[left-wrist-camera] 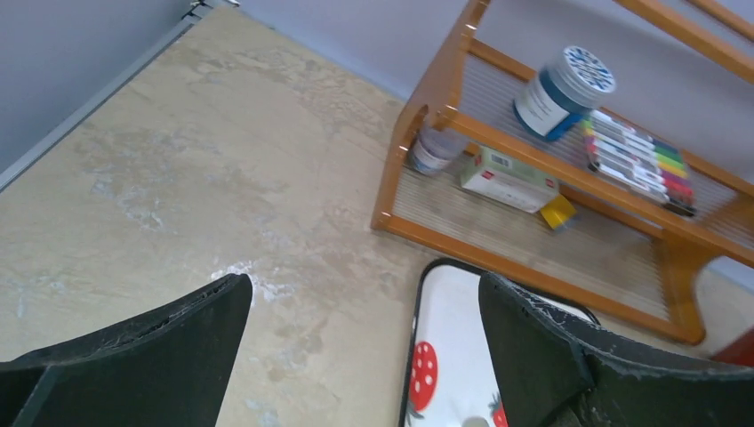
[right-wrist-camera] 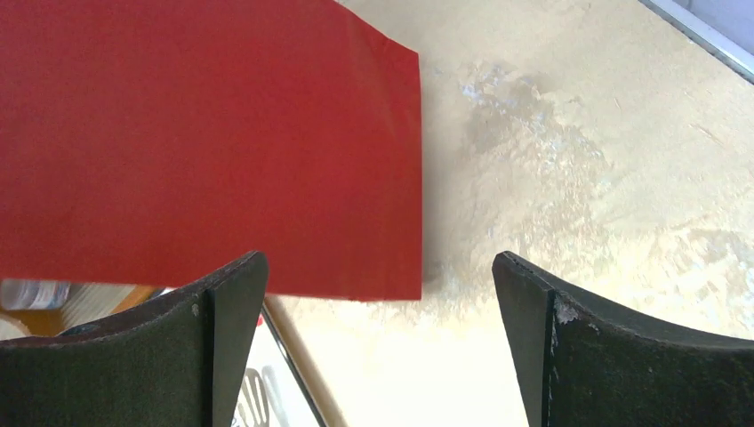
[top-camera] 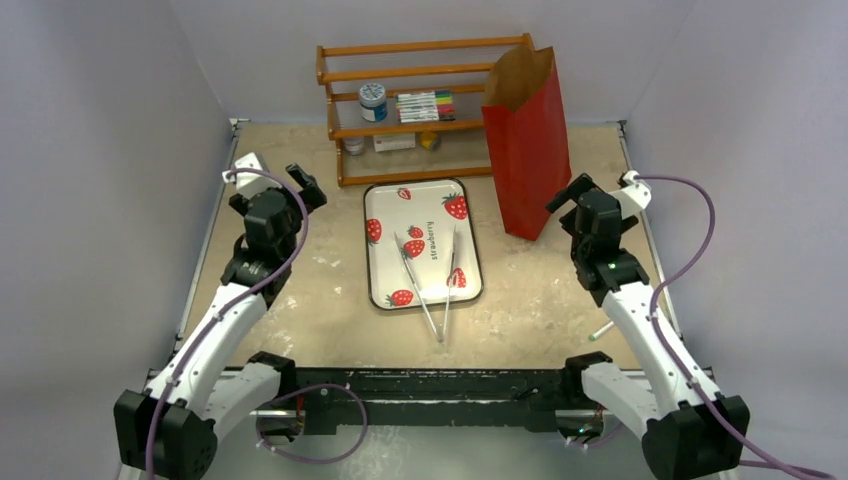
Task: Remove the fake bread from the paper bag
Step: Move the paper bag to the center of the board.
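1. While the bread has not yet been touched, the left fingers [left-wrist-camera: 551,347] hang spread wide and empty over the bare tabletop [top-camera: 540,300] on the left, well apart from the bag.
2. At centre lies a strawberry-print tray [top-camera: 385,270]. Tongs [top-camera: 425,290] rest across it, their joined end poking over the near rim. Behind it a wooden rack [top-camera: 420,47] holds a jar, markers and small boxes.
3. Right of the tray, near the rack's right end, the bag [top-camera: 525,160] stands upright, red outside and brown inside, its mouth open to the top. No bread shows in any view; it is presumably down inside.
4. Farthest right, the right fingers [right-wrist-camera: 622,356] are also spread wide and hold nothing. They hover near the bag's lower half, pointed at its red side but apart from it.
5. The step in hand looks like the approach. The next move likely calls for one arm to rise above the open mouth and reach down inside. The other may have to steady the tall, light bag, which could tip or slide if nudged.
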